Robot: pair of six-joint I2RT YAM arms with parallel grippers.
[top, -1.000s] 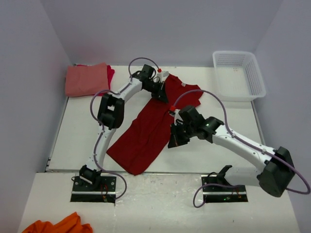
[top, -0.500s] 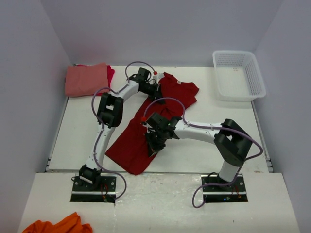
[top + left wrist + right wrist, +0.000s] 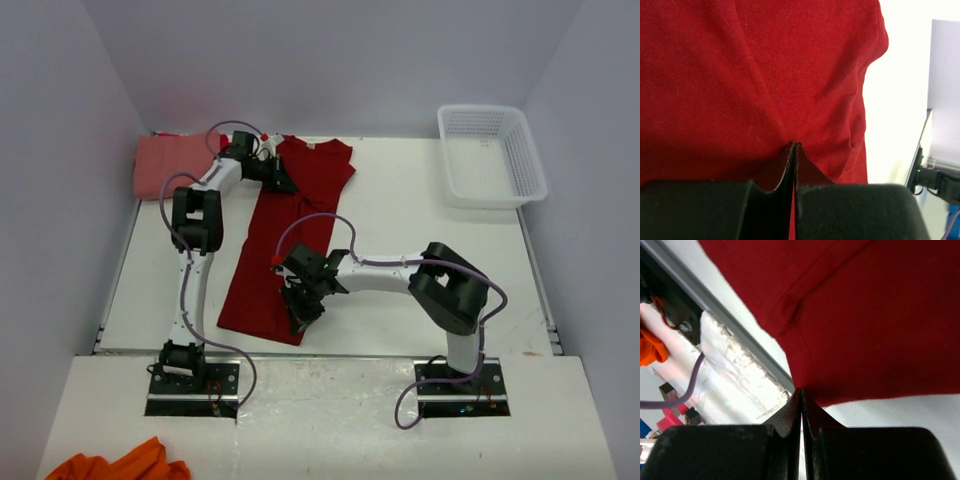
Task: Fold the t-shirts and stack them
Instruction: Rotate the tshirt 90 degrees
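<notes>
Salmon-pink t-shirt [image 3: 172, 165] lies folded far left. My left gripper [image 3: 282, 183] pinches the dark red t-shirt [image 3: 265, 265] in the middle of its upper part, and my right gripper [image 3: 298, 315] pinches its near hem. The white table [image 3: 400, 215] spreads rightward to the basket [image 3: 492, 155].

Bright, even light, faint shadows; wrist views show the dark red t-shirt [image 3: 740, 75] sharply.
</notes>
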